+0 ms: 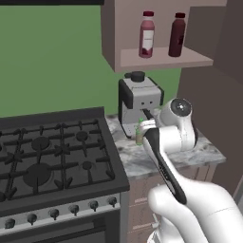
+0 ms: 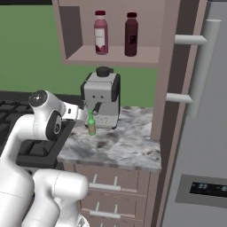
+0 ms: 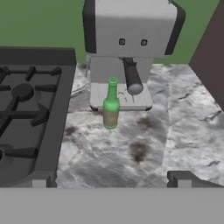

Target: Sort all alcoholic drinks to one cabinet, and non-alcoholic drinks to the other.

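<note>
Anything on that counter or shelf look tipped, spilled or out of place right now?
Nothing tipped or spilled. The green bottle stands upright on the counter before the coffee machine, not yet put away. The pink bottle and maroon bottle stand upright on the shelf.

the arm point(image 1: 190, 204) is glossy white, built of thick rounded tube-like segments with bulging elbows. a black strip point(image 1: 163, 166) runs along one link. one joint ends in a round grey cap point(image 1: 180, 108) with a dark centre, and another joint carries a dark disc point(image 2: 56, 126) on its side. the two small finger tips point(image 3: 183, 179) are dark grey and blocky.
</note>
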